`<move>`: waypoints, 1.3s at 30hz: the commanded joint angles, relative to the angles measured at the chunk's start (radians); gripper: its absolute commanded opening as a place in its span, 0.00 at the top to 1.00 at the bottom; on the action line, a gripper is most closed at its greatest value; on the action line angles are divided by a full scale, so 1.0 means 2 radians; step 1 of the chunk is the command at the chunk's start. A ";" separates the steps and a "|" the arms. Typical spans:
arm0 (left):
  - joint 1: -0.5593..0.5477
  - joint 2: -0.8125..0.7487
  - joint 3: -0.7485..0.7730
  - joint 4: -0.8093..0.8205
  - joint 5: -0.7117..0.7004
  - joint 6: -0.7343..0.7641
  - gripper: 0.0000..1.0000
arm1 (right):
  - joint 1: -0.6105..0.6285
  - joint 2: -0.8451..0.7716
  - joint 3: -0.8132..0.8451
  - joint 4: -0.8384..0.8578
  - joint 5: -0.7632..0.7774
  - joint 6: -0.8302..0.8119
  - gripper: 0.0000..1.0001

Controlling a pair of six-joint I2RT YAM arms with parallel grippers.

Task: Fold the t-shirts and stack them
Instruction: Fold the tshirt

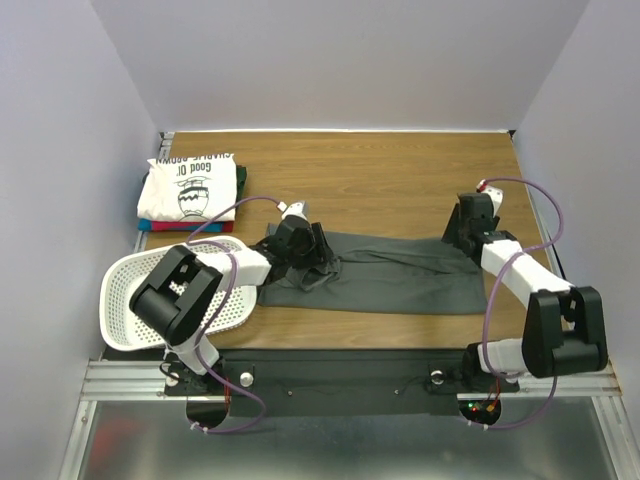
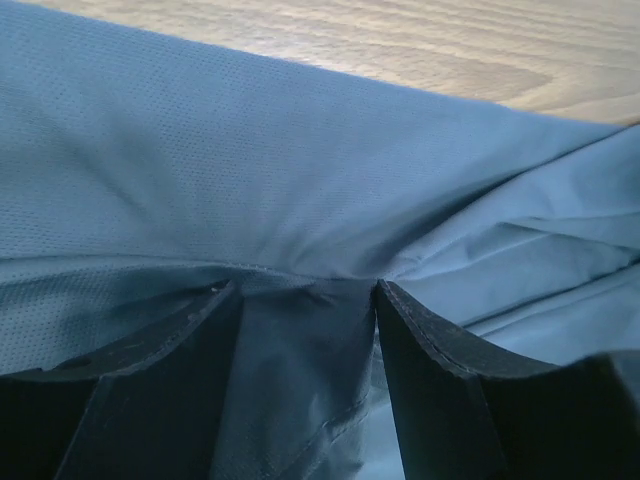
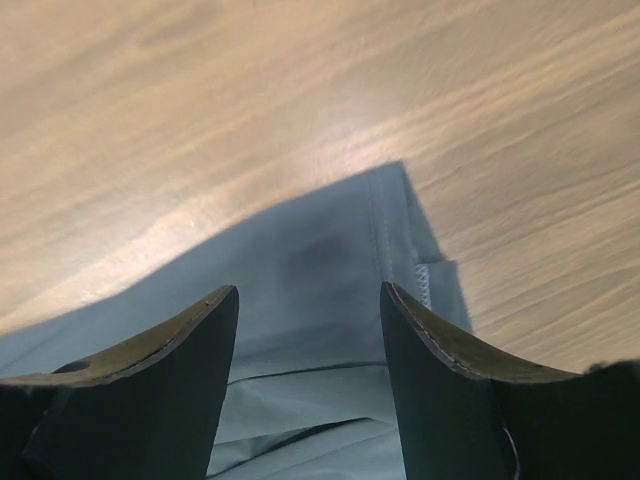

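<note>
A dark charcoal-grey t-shirt (image 1: 400, 275) lies spread across the middle of the table, with its left end bunched. My left gripper (image 1: 300, 245) is on that bunched end. In the left wrist view the left gripper (image 2: 307, 285) is open, its tips press into the cloth (image 2: 250, 170), and a fold lies between the jaws. My right gripper (image 1: 466, 228) is at the shirt's far right corner. In the right wrist view the right gripper (image 3: 308, 288) is open just over that hemmed corner (image 3: 320, 260). A folded stack (image 1: 190, 190) sits at the far left: the white printed tee on top, with red, blue and dark edges below.
A white perforated basket (image 1: 125, 300) stands upright at the near left, beside the left arm. Bare wooden tabletop (image 1: 380, 175) lies behind the shirt. Grey walls close in the left, right and back sides.
</note>
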 commanded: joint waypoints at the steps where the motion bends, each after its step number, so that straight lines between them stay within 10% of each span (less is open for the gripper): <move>1: 0.001 -0.005 -0.021 0.026 0.003 -0.005 0.32 | -0.006 0.031 0.015 0.020 -0.021 0.013 0.35; 28: 0.084 0.137 0.167 -0.031 0.046 0.126 0.31 | -0.036 0.286 0.175 0.040 -0.036 0.004 0.35; 39: 0.086 0.117 0.212 -0.065 0.055 0.162 0.28 | -0.036 0.221 0.161 0.033 0.008 -0.030 0.34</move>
